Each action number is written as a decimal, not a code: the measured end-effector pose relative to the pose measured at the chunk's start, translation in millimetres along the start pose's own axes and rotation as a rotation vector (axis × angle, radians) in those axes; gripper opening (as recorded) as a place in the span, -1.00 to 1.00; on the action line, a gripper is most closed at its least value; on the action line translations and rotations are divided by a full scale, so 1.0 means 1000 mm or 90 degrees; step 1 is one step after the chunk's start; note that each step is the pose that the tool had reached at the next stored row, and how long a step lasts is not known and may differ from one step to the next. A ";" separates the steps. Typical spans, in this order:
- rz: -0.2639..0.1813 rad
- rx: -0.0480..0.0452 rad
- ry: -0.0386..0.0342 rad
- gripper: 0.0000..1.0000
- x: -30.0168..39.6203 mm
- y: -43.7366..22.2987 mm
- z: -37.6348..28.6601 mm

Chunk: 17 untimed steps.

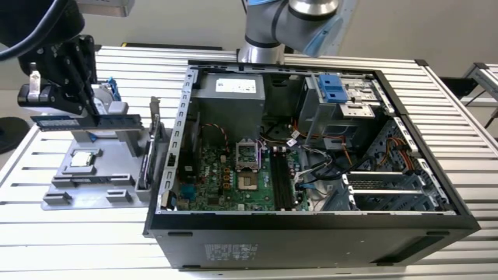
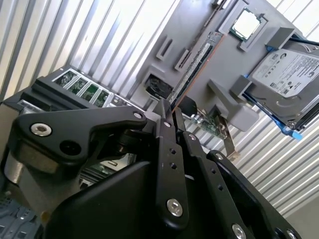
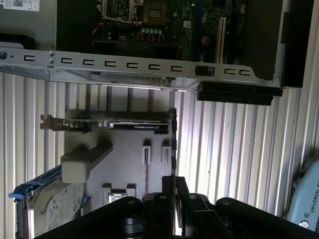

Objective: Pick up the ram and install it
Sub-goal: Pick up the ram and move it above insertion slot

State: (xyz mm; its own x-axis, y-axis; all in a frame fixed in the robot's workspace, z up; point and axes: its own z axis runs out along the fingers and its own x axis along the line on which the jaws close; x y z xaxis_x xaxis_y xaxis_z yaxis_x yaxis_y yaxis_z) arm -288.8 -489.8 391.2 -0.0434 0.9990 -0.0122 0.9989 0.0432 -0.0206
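Observation:
The ram (image 1: 116,121) is a long, thin blue-green stick held level just above the grey fixture plate (image 1: 86,181) at the exterior view's left. My gripper (image 1: 87,115) is shut on it from above. In the second wrist view the ram (image 2: 197,64) runs edge-on out from between the closed fingertips of the gripper (image 2: 169,112). In the first wrist view the ram (image 3: 173,144) is a thin line leaving the gripper (image 3: 173,181). The open computer case (image 1: 167,175) lies at the exterior view's right, its motherboard memory slots (image 1: 281,181) exposed.
On the fixture plate sit a processor chip (image 1: 84,158), a hard drive (image 2: 286,74) in a blue holder and a graphics card (image 1: 151,146) standing on edge. The case's metal wall (image 3: 149,67) rises between fixture and motherboard. The robot base (image 1: 272,35) stands behind the case.

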 end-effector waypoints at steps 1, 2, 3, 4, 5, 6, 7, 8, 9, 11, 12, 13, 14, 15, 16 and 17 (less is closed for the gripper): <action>0.000 0.0000 0.0000 -1.00 0.0001 0.0013 0.0000; 0.000 0.0000 0.0000 -1.00 0.0002 0.0025 0.0000; 0.000 0.0000 0.0000 -1.00 0.0002 0.0038 0.0000; 0.000 0.0000 0.0000 -1.00 0.0003 0.0051 -0.0001; 0.000 0.0000 0.0000 -1.00 0.0004 0.0064 -0.0001; 0.000 0.0000 0.0000 -1.00 0.0005 0.0077 -0.0001; 0.000 0.0000 0.0000 -1.00 0.0005 0.0090 -0.0002; 0.000 0.0000 0.0000 -1.00 0.0006 0.0102 -0.0002; 0.000 0.0000 0.0000 -1.00 0.0007 0.0114 -0.0002; 0.000 0.0000 0.0000 -1.00 0.0008 0.0140 -0.0003; 0.000 0.0000 0.0000 -1.00 0.0009 0.0152 -0.0003; 0.000 0.0000 0.0000 -1.00 0.0009 0.0164 -0.0003; 0.000 -0.0001 0.0001 -1.00 0.0010 0.0175 -0.0003; 0.000 0.0000 0.0000 -1.00 0.0011 0.0187 -0.0004; 0.000 0.0000 0.0000 -1.00 0.0012 0.0199 -0.0004; 0.000 0.0000 0.0000 -1.00 0.0012 0.0211 -0.0004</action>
State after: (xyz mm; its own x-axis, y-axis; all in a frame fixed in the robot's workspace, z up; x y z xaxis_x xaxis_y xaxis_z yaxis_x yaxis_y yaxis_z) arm -267.8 -487.6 391.2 -0.0435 0.9990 -0.0122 0.9989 0.0432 -0.0205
